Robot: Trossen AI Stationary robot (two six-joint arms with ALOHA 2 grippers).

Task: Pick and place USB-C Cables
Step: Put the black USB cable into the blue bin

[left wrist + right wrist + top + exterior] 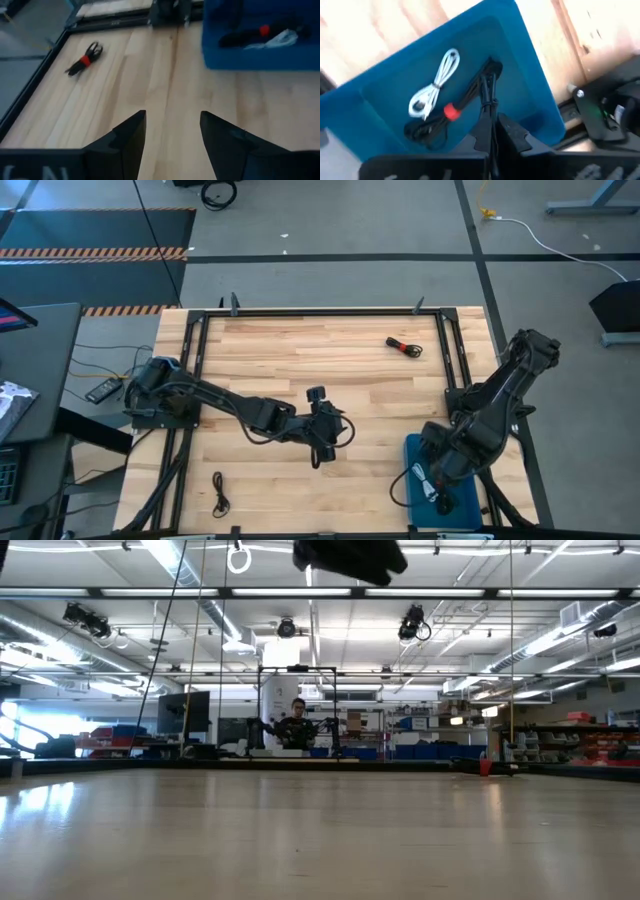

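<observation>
While the right gripper [492,134] hangs over the blue tray [530,65], pinched on what looks like a black cable [487,92], the left gripper [172,135] gapes, empty, mid-table.

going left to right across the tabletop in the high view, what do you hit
black cable bundle near the front edge → left gripper, open, mid-table → black cable with red band toward the far side → blue tray with the right gripper shut over it
</observation>
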